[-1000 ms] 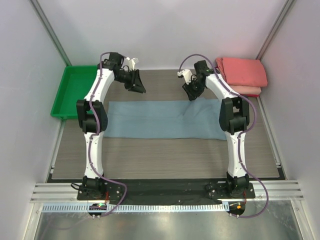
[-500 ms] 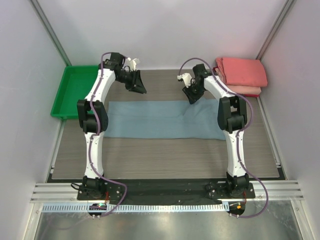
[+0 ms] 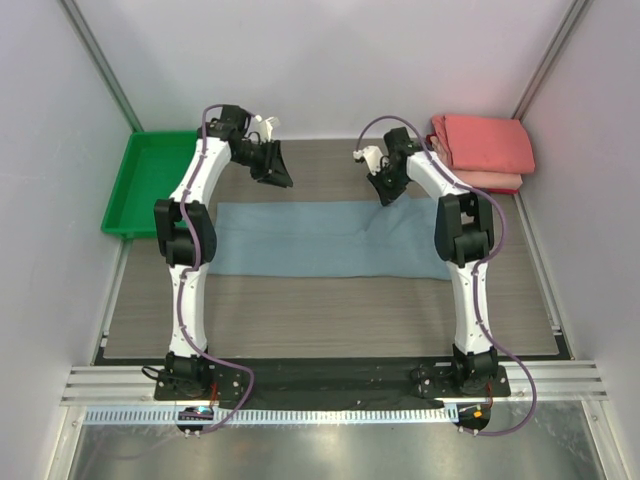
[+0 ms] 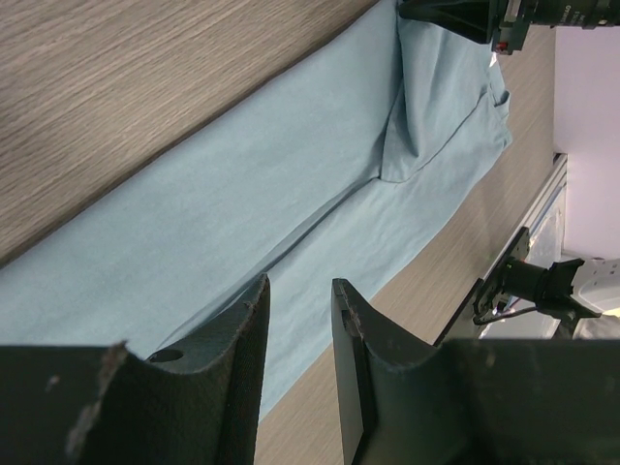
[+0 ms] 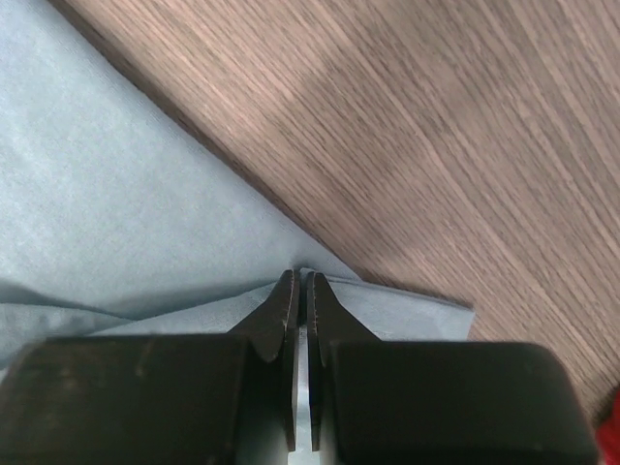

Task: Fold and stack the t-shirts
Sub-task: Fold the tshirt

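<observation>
Blue-grey t-shirt lies spread on the table; right gripper pinches its far edge, left gripper hovers half-open, empty.

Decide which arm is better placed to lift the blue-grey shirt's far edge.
Probably right: the right pincer, closed, sits at the blue-grey cloth shirt at its far edge; the left pincer hangs open above it.

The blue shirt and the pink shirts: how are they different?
The blue shirt lies spread out as one long strip mid-table; the pink shirts are folded into small rectangles. The blue shirt is alone; the pink shirts are stacked in the far right corner. The right end effector pinches the blue shirt's edge; nothing touches the pink shirts. Both are soft cloth on the table.
</observation>
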Controlling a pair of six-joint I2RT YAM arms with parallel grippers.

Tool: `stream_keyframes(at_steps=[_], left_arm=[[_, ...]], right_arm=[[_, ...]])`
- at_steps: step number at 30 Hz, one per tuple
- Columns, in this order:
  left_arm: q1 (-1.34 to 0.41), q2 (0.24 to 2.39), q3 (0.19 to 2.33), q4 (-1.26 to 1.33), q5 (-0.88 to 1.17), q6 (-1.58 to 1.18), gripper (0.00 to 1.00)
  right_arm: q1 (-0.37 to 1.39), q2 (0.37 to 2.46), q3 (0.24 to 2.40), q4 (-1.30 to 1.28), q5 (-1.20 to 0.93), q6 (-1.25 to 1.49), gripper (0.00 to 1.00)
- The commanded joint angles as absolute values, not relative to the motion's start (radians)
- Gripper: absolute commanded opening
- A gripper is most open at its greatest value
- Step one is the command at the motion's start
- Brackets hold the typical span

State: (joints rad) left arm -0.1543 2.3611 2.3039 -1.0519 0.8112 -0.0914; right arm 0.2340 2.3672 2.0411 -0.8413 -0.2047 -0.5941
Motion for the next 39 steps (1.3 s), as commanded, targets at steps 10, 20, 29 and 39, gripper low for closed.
stream_keyframes(at_steps=[10, 20, 29, 39], left_arm=[[-0.169, 2.368, 2.358, -1.049, 0.844, -0.081, 0.33], [-0.178, 2.371, 2.352, -1.060, 0.867, -0.071, 0.33], [-0.218, 2.414, 2.373, -1.043, 0.910, -0.091, 0.33], [-0.230, 2.387, 2.353, -1.058, 0.887, -0.068, 0.34]], right_arm=[[0.236, 2.180, 1.964, -0.813, -0.137, -0.584, 0.01], [0.238, 1.949, 1.740, -0.802, -0.143, -0.534, 0.02], [0.247, 1.770, 1.470, -0.793, -0.172, -0.489, 0.30], [0.247, 1.994, 1.715, -0.801, -0.229, -0.537, 0.34]])
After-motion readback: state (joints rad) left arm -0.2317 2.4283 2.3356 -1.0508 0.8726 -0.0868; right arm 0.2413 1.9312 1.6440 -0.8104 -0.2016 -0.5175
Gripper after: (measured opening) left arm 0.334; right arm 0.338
